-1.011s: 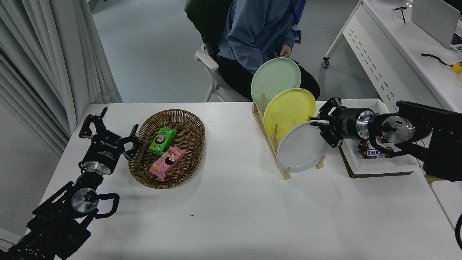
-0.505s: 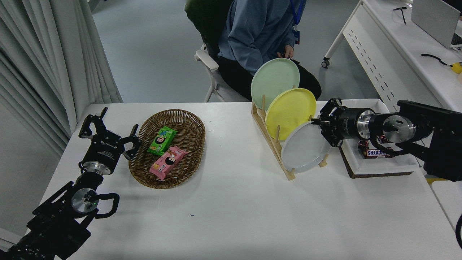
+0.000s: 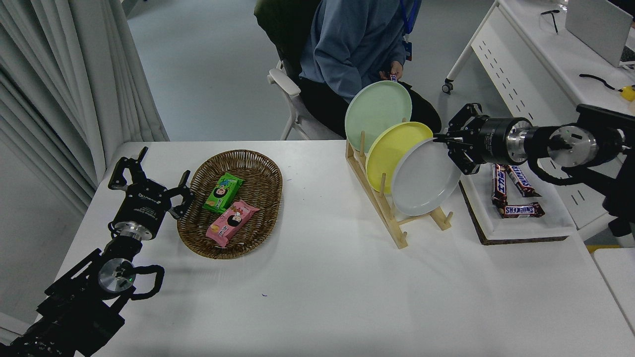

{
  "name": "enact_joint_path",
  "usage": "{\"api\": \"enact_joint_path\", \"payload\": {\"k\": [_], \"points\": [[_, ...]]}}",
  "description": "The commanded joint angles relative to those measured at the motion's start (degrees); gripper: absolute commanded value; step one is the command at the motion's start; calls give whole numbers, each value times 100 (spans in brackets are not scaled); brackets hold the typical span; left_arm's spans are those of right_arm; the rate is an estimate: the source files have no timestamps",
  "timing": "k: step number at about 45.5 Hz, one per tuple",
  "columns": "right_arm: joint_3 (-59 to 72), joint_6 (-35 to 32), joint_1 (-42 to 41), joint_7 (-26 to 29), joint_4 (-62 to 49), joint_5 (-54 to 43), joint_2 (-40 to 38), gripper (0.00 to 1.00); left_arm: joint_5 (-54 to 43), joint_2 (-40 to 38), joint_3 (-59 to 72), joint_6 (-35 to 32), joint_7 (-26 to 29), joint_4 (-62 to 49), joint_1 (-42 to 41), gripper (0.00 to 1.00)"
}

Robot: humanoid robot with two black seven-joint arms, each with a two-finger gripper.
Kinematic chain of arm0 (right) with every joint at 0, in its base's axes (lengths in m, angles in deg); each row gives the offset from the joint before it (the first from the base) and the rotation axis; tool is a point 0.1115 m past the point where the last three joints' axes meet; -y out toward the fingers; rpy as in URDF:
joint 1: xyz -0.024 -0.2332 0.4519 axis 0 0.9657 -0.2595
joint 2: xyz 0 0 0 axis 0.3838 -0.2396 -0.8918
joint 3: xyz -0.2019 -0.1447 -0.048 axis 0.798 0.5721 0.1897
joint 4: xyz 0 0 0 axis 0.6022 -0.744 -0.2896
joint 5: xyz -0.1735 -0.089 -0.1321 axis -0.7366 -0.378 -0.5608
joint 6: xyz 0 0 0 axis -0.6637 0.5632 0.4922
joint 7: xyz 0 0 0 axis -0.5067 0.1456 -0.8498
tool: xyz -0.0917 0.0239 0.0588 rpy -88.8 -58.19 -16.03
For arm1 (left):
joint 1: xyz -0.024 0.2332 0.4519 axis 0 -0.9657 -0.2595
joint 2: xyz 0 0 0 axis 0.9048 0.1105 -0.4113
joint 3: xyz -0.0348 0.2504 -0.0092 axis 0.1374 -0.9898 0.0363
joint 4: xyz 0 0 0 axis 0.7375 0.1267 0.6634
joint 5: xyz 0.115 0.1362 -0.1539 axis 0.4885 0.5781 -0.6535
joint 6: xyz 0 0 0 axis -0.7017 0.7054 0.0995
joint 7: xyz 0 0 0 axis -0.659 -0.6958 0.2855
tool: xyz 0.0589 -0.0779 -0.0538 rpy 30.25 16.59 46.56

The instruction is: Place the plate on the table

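Observation:
The light-grey plate (image 3: 425, 177) stands on edge, lifted up out of the front slot of the wooden rack (image 3: 397, 218) and held above it. My right gripper (image 3: 445, 141) comes in from the right and is shut on the plate's upper right rim. Behind it the yellow plate (image 3: 392, 148) and the pale green plate (image 3: 377, 114) stand in the rack. The white table (image 3: 327, 287) lies below. My left gripper (image 3: 149, 181) is parked open at the lower left, beside the basket.
A wicker basket (image 3: 230, 203) holds a green and a pink snack pack. A white tray (image 3: 516, 218) with chocolate bars sits right of the rack. A person in a blue top sits at the far side. A white desk (image 3: 545, 64) stands at the upper right.
My right gripper has closed on the grey plate's rim and risen, lifting the plate up out of the rack slot. The rack has shifted a little. The left arm has not moved.

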Motion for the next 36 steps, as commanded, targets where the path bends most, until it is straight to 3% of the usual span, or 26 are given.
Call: {"api": "enact_joint_path", "payload": {"k": [1,10,27,36], "points": [[-369,93,-385,253,534,233,-444,0,0,2,-4,0,0,6,0,100],[-369,172,-816,367,895,1137,-717,0,0,2,-4,0,0,6,0,100],[-563,1753,-1115,666,1071,1999,-603,0,0,2,-4,0,0,-3,0,100],[-756,2070,-930,666,1062,2764,-296,0,0,-6,-5,0,0,-3,0,100]]}}
